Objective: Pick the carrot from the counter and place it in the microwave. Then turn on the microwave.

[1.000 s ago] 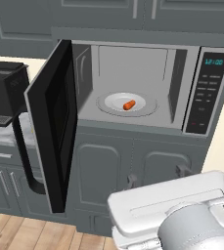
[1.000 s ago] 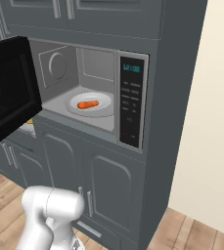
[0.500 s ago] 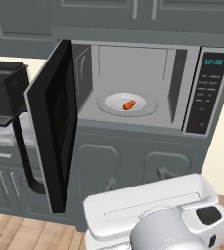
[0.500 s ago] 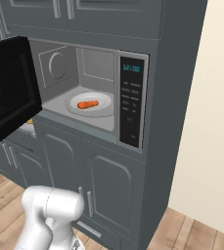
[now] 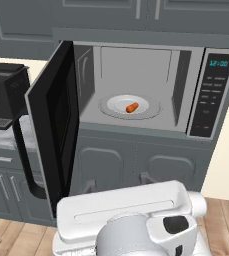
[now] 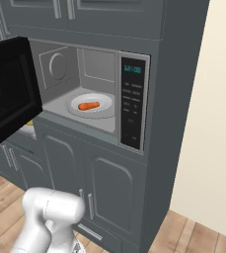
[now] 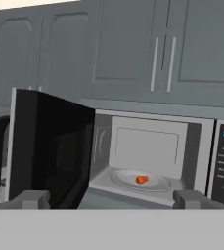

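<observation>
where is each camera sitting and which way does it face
Left base view: behind the arm to its left, facing the open microwave with the carrot inside; white arm at the bottom.
Right base view: behind to the right, angled at the keypad side; white arm at lower left.
Hand view: on the hand, level with the microwave door; open end effector fingertips at the bottom.
All three share the carrot on the turntable plate.

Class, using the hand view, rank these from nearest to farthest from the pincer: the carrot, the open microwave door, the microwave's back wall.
From the open pincer:
1. Microwave door, swung out on the left, nearest.
2. Carrot, on the plate inside the cavity.
3. Back wall, behind the carrot, farthest.
</observation>
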